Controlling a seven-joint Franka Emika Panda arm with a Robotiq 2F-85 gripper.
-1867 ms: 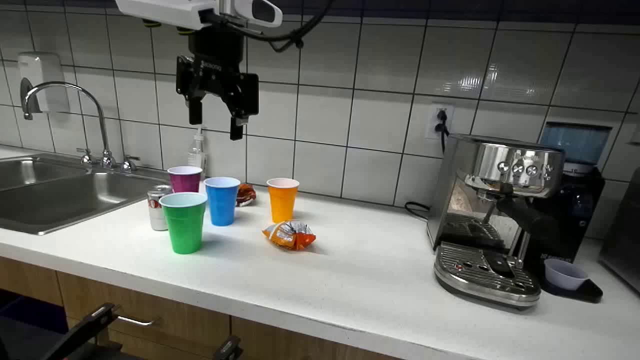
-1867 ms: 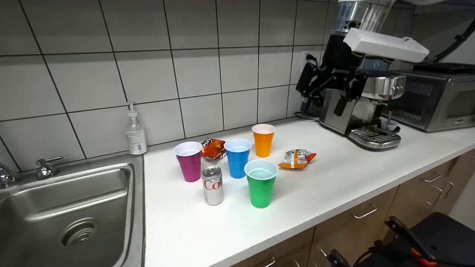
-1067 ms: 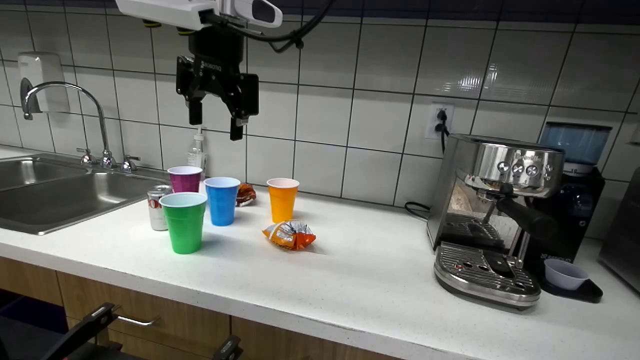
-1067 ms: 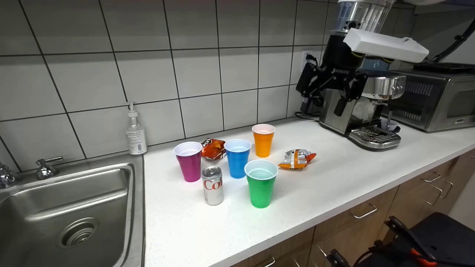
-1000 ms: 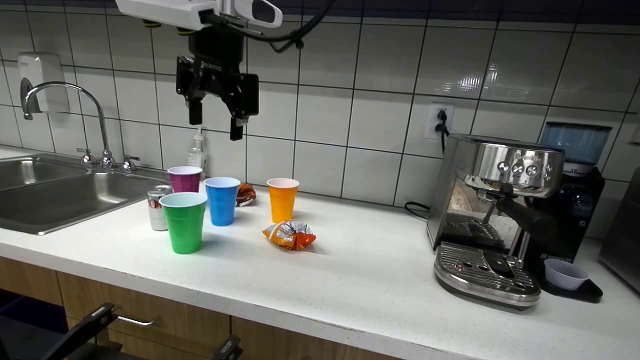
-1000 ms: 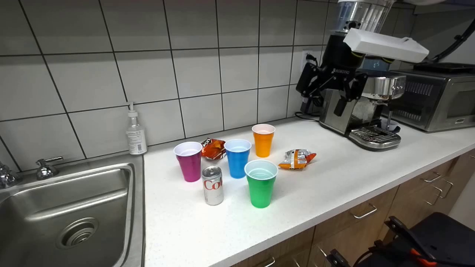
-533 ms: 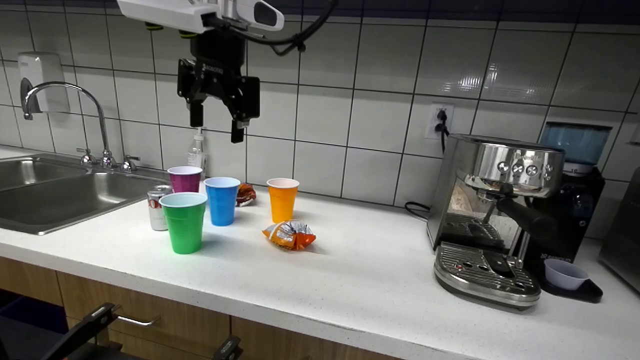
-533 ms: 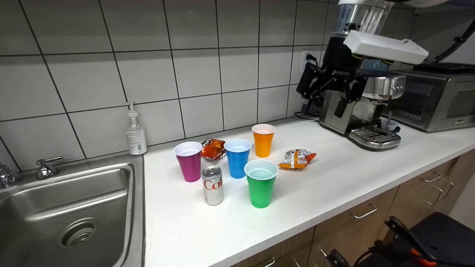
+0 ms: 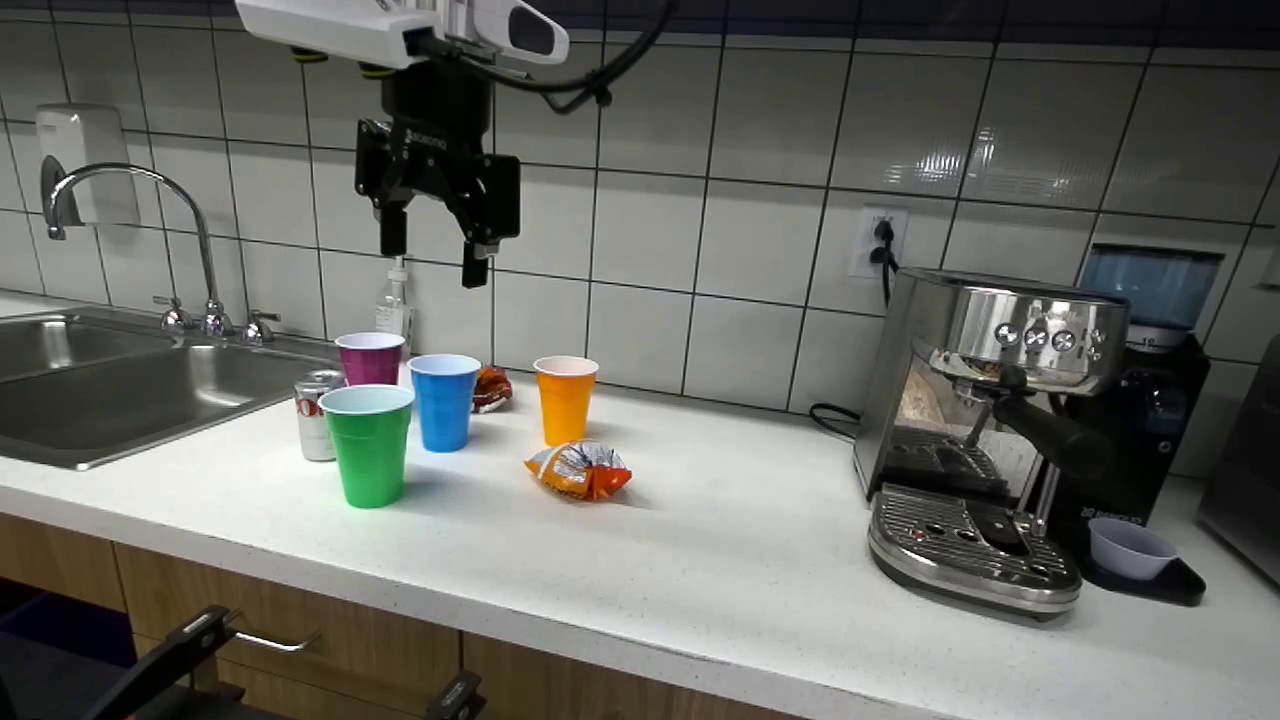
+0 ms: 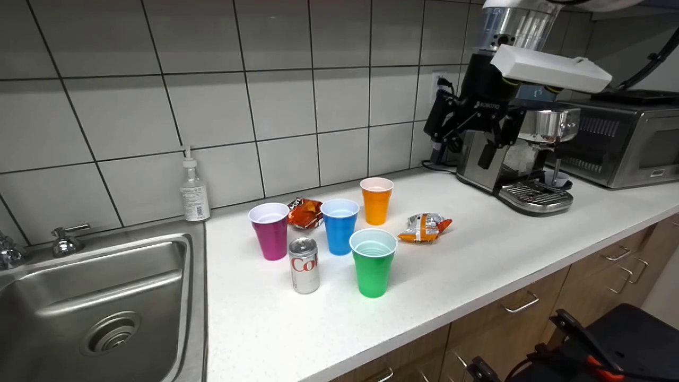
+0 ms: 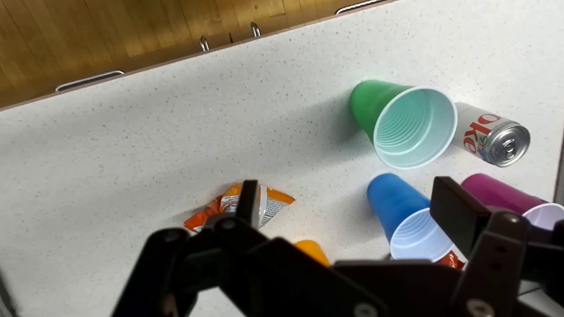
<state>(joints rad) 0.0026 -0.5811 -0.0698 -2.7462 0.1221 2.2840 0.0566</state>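
My gripper (image 9: 434, 250) hangs high above the counter, open, with nothing between its fingers and touching nothing. Seen from the wrist, the blue cup (image 11: 394, 200) shows between the fingers (image 11: 456, 211), far below them. The orange cup (image 11: 310, 251) is mostly covered by the gripper there. An orange and silver snack bag (image 10: 424, 228) lies in front of the orange cup. The green cup (image 10: 373, 273), purple cup (image 10: 270, 236) and silver cola can (image 10: 304, 268) stand upright around the blue one. Behind the blue cup lies a red snack bag (image 10: 306, 213), partly hidden.
A steel sink (image 10: 132, 281) with a tall faucet (image 9: 195, 210) borders the cups' side of the counter. A soap bottle (image 10: 194, 193) stands against the tiled wall. Toward the far end are an espresso machine (image 9: 1030, 320) and a microwave (image 10: 658, 148).
The arm and open gripper have sunk very slightly over the last second. Cups, can and bags stay where they were.
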